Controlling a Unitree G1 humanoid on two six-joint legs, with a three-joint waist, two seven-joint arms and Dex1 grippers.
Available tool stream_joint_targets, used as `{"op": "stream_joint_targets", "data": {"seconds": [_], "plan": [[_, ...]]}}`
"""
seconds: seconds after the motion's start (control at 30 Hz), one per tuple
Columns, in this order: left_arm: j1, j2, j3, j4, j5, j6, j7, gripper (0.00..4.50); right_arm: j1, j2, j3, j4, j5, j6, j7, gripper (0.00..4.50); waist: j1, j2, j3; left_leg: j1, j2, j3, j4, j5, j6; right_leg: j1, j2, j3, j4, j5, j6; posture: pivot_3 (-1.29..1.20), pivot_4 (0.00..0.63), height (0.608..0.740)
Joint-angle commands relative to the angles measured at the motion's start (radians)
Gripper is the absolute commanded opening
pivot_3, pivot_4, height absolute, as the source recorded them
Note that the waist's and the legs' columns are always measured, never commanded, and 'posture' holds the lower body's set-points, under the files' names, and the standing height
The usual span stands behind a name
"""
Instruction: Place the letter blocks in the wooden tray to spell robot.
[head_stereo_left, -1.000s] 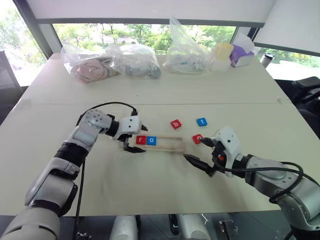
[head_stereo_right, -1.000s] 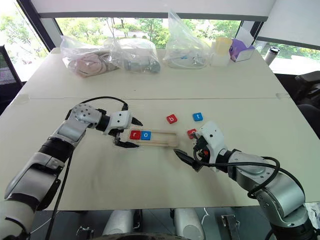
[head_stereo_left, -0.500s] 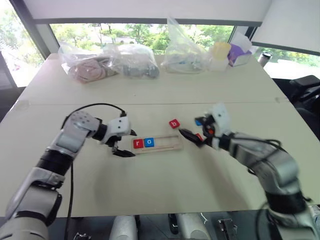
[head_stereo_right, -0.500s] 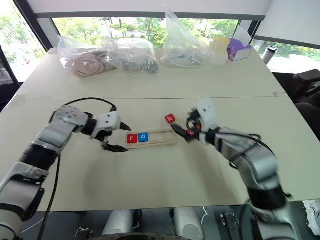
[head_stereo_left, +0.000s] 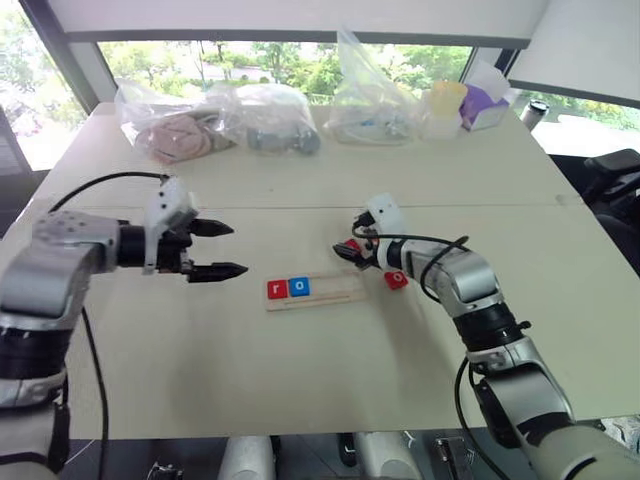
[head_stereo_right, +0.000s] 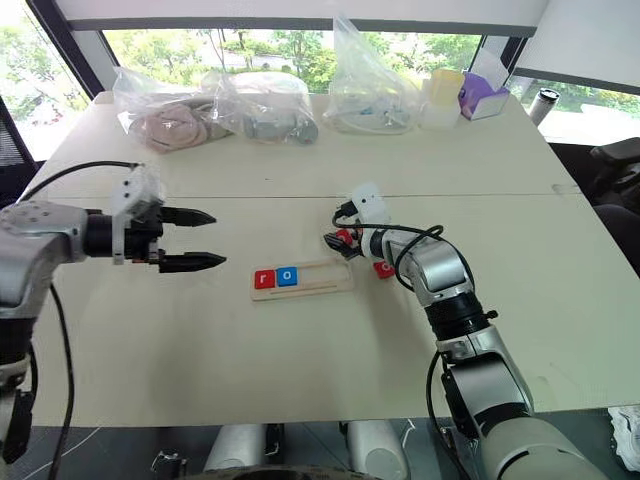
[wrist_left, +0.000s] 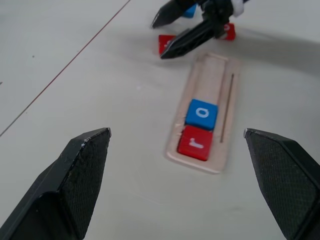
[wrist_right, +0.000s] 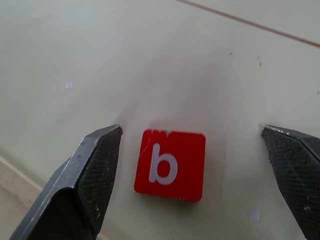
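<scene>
The wooden tray (head_stereo_left: 330, 291) lies at the table's middle with a red r block (head_stereo_left: 277, 289) and a blue o block (head_stereo_left: 298, 287) side by side at its left end. My left gripper (head_stereo_left: 238, 248) hangs open, raised above the table to the left of the tray, and holds nothing. My right gripper (wrist_right: 192, 130) is open, and the red b block (wrist_right: 171, 164) lies flat on the table between its fingers, just beyond the tray's right end. Another red block (head_stereo_left: 397, 279) lies under my right wrist. A blue block (wrist_left: 189, 11) peeks out behind that hand.
Several clear plastic bags (head_stereo_left: 270, 120) of items line the table's far side, with a yellow cup (head_stereo_left: 447, 100) and a purple box (head_stereo_left: 480, 110) at the far right. A seam (head_stereo_left: 300, 208) crosses the tabletop behind the tray.
My left gripper has pulled away from the tray's left end, rising and moving left. My right gripper has reached forward past the tray's right end to straddle the red b block.
</scene>
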Motion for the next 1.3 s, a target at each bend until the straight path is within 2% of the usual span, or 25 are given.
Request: {"op": "stream_joint_targets", "data": {"seconds": [0.03,0.13,0.2,0.27,0.3,0.33,0.43,0.53,0.67,0.87,1.07,1.3], "plan": [[0.03,0.02,0.08,-0.106,-0.076,0.082,0.061,4.47,0.011,-0.003,0.009,-0.066,-0.018,0.049,0.013,4.5,0.003,0.0,0.0,0.001,0.0,0.0,0.0,0.0,0.0,0.001,0.0,0.0,0.0,-0.001,-0.001,0.0,0.15,0.74],[0.069,0.011,0.113,-0.144,-0.115,0.116,0.112,4.5,0.019,0.023,0.024,-0.071,-0.044,0.063,-0.001,3.63,0.003,0.0,0.0,0.002,0.0,0.001,0.001,0.0,0.0,0.002,0.0,0.0,0.0,-0.001,-0.002,0.0,0.15,0.74],[0.083,0.008,0.109,-0.155,-0.125,0.114,0.136,4.5,0.026,0.022,0.037,-0.071,-0.067,0.058,-0.003,2.81,0.003,0.0,0.0,0.004,0.0,0.001,0.001,0.0,0.0,0.003,0.0,0.0,0.0,-0.001,-0.002,0.0,0.15,0.74],[0.084,0.003,0.094,-0.153,-0.13,0.104,0.158,4.5,0.031,0.027,0.035,-0.078,-0.085,0.062,-0.014,1.71,0.003,0.0,0.0,0.004,0.0,0.001,0.001,0.0,0.0,0.003,0.0,0.001,0.0,0.0,-0.003,0.0,0.15,0.74],[0.082,-0.003,0.084,-0.154,-0.132,0.098,0.169,4.5,0.032,0.031,0.027,-0.08,-0.092,0.062,-0.024,1.33,0.003,0.0,0.0,0.004,0.0,0.001,0.001,0.0,0.0,0.003,0.0,0.0,0.0,0.001,-0.004,0.0,0.15,0.74],[0.077,-0.011,0.074,-0.155,-0.135,0.096,0.18,4.5,0.031,0.034,0.016,-0.08,-0.101,0.059,-0.037,1.18,0.002,0.0,0.0,0.004,0.0,0.001,0.001,0.0,0.0,0.003,0.0,0.0,0.0,0.001,-0.004,0.0,0.15,0.74],[0.065,-0.043,0.028,-0.162,-0.143,0.085,0.201,4.5,0.035,0.039,-0.069,-0.139,-0.118,0.056,-0.114,1.18,0.003,0.0,0.0,0.004,0.0,0.001,0.001,0.0,0.0,0.003,0.0,0.0,0.0,0.001,-0.004,0.0,0.15,0.74],[0.065,-0.068,-0.01,-0.169,-0.151,0.074,0.211,4.5,0.075,0.05,-0.179,-0.308,-0.1,0.147,-0.185,1.18,0.009,0.0,0.0,0.002,-0.001,0.001,0.001,0.0,0.0,0.002,-0.001,0.001,0.0,0.001,-0.004,0.0,0.15,0.74],[0.049,-0.109,-0.051,-0.195,-0.192,0.091,0.223,4.5,0.166,0.11,-0.313,-0.623,-0.09,0.377,-0.286,1.18,0.009,0.0,0.0,0.001,-0.001,0.001,0.0,0.0,0.0,0.001,-0.001,0.001,-0.001,0.0,-0.003,0.0,0.15,0.74],[0.009,-0.123,-0.135,-0.215,-0.207,0.087,0.217,4.5,0.315,0.189,-0.374,-1.013,-0.175,0.742,-0.408,1.18,0.005,0.0,0.0,0.002,0.0,0.001,0.0,0.0,0.0,0.001,0.0,0.0,0.0,0.0,-0.003,0.0,0.15,0.74],[-0.017,-0.108,-0.222,-0.156,-0.14,0.014,0.187,4.5,0.421,0.341,-0.392,-1.087,-0.233,0.766,-0.481,1.18,0.001,0.001,-0.001,0.004,0.0,0.001,0.0,0.0,0.0,0.001,0.0,0.001,-0.001,0.002,-0.006,0.0,0.15,0.74],[-0.032,-0.077,-0.246,-0.119,-0.134,0.007,0.139,4.5,0.486,0.457,-0.37,-1.032,-0.233,0.766,-0.475,1.18,0.0,0.001,0.0,0.002,0.0,0.001,0.0,0.0,0.0,0.0,-0.001,0.0,-0.003,0.002,-0.006,0.0,0.15,0.74]]}}
